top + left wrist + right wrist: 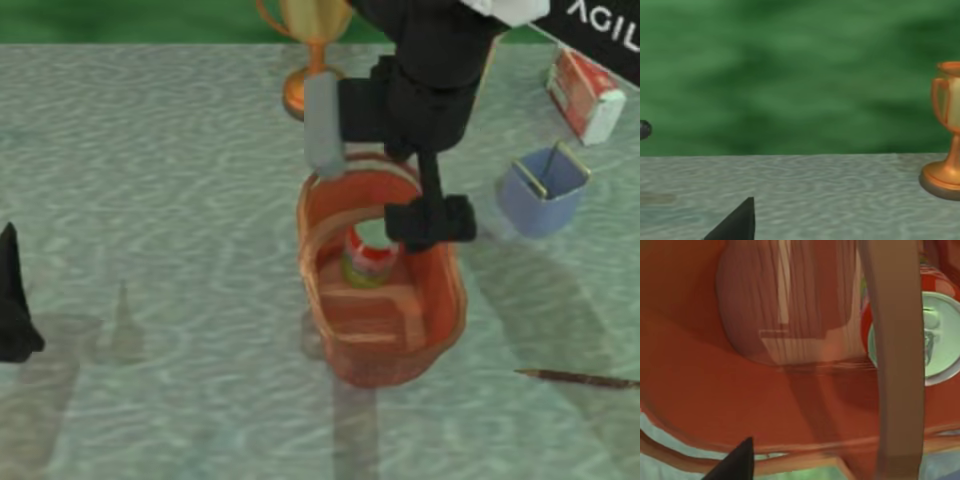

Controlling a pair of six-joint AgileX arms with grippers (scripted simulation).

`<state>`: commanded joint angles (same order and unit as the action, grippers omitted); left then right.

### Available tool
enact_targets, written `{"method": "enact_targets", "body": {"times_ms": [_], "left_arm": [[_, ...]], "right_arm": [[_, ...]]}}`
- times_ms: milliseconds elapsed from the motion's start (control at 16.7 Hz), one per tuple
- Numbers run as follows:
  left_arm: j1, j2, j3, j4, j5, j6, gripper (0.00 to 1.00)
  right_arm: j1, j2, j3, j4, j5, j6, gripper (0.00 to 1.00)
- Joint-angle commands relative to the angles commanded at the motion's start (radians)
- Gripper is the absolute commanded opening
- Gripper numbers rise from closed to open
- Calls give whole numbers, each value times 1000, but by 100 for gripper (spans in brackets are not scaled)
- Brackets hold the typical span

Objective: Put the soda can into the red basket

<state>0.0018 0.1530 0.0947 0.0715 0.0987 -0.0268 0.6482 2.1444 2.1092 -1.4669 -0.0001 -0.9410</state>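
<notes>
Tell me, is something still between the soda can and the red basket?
Nothing visible is. The soda can already stands upright inside the red basket, at its far end. The right gripper is just above the can beside the basket's handle. The left gripper is parked at the table's left edge.

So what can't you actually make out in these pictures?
- Top view: the right tool hangs over the soda can in the red basket; the arm hides whether it grips.
- Right wrist view: the basket's handle crosses the can's top.
- Left tool: cut off by the top view's left edge.
</notes>
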Motion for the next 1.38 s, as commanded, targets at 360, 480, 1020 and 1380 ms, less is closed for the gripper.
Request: {"method": "enact_targets", "body": {"times_ms": [360, 480, 1020, 1380], "left_arm": [[18, -153, -95, -72, -99, 27, 100], [18, -153, -95, -72, -99, 27, 100], [18, -153, -95, -72, -99, 27, 100], [18, -153, -95, -72, -99, 27, 100]], "right_arm": [[46, 125, 149, -92, 5, -68, 100], [46, 125, 149, -92, 5, -68, 100], [46, 104, 38, -1, 5, -67, 100], [46, 104, 34, 3, 5, -67, 85]]}}
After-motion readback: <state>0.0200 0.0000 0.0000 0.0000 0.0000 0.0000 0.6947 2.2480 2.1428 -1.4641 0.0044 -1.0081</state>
